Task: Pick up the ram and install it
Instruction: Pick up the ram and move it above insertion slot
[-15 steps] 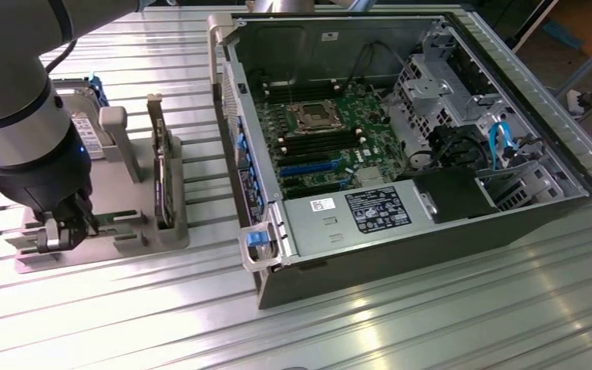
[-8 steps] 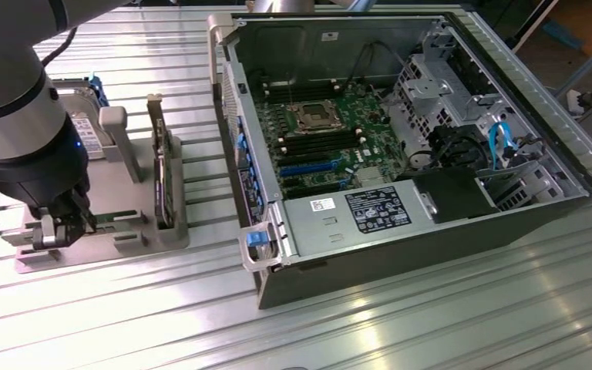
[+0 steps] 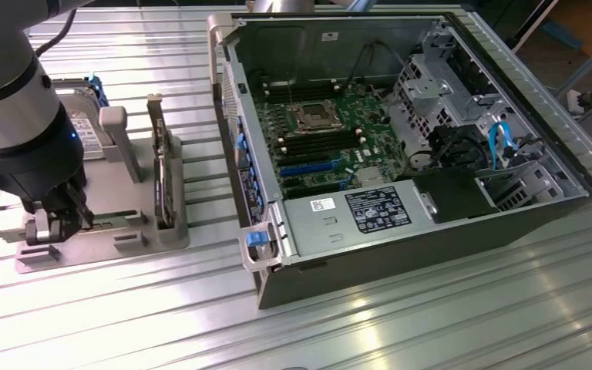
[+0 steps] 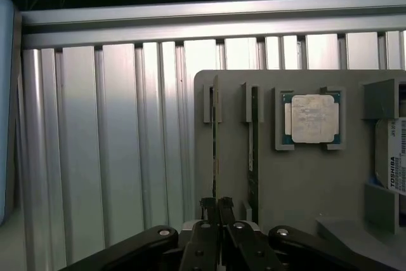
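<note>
1 thin, dark ram (image 4: 215, 144) stands edge-on; gripper (image 4: 218, 206) pinches it.

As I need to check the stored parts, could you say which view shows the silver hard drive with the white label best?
The exterior view: the silver hard drive sits in the grey tray, labelled face visible beside the arm. The wrist view catches a cropped strip of its label.
</note>
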You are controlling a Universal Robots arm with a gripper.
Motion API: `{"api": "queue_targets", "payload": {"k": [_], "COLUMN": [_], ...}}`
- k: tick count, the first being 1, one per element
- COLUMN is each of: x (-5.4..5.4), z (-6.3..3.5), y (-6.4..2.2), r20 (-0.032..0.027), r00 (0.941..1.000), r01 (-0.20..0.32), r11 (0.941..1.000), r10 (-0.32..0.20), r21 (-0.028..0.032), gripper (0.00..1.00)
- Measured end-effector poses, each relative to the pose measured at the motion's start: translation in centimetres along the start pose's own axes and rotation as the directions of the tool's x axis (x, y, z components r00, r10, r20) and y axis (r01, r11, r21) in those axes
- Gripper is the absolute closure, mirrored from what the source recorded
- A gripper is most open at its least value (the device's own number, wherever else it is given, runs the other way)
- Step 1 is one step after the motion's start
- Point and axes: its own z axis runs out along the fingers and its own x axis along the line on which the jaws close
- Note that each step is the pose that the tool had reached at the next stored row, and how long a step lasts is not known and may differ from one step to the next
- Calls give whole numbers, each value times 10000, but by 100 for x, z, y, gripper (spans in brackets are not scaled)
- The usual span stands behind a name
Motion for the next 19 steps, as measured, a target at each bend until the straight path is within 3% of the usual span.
{"api": "queue_targets", "payload": {"k": [19], "x": [2], "z": [-293], "y": [10], "r20": [-1], "r00": [10000], "r01": [0], "r11": [10000], "r10": [0], "r21": [-1], "gripper": [88]}}
